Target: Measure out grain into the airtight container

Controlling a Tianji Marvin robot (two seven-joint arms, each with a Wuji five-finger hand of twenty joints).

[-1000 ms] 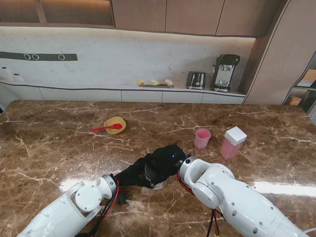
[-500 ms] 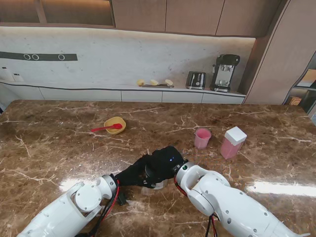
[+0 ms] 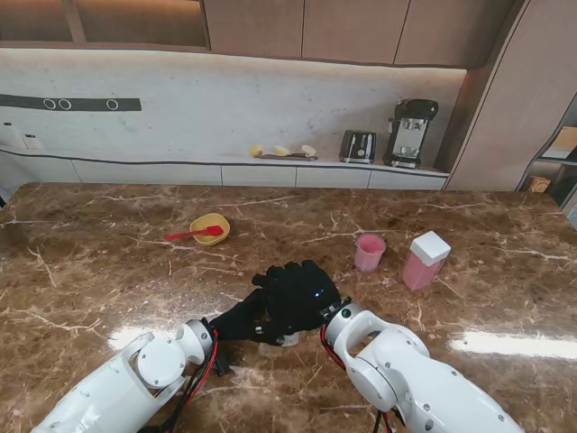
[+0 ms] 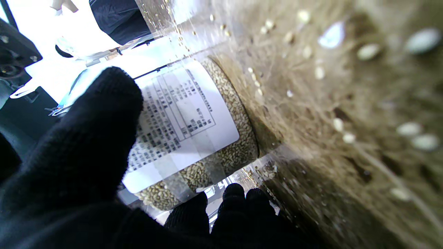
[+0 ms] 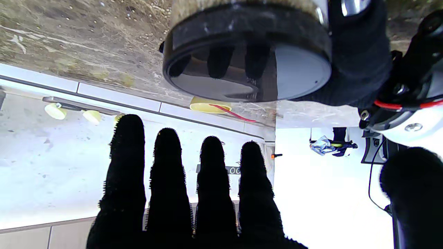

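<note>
My left hand (image 3: 242, 318) is open around a clear grain jar (image 4: 207, 138) with a white printed label; its thumb (image 4: 86, 138) and fingers are at the jar's sides. The jar stands on the marble near me, mostly hidden in the stand view, with only its base (image 3: 287, 338) showing. My right hand (image 3: 296, 290) hovers over the jar with fingers spread and straight, holding nothing. The jar's black lid (image 5: 249, 52) shows in the right wrist view, apart from those fingers (image 5: 214, 186). A pink cup (image 3: 370, 253) and a pink container with a white lid (image 3: 425, 260) stand farther to the right.
A yellow bowl (image 3: 211, 227) with a red spoon (image 3: 191, 234) sits farther away to the left. Loose grains are scattered on the marble table top (image 4: 346, 103) around the jar. A back counter holds a toaster (image 3: 357, 145) and a coffee machine (image 3: 410, 133).
My right hand's fingers have spread apart over the jar lid, where earlier they were curled over it. The right forearm has swung a little leftward. The left hand stays on the jar.
</note>
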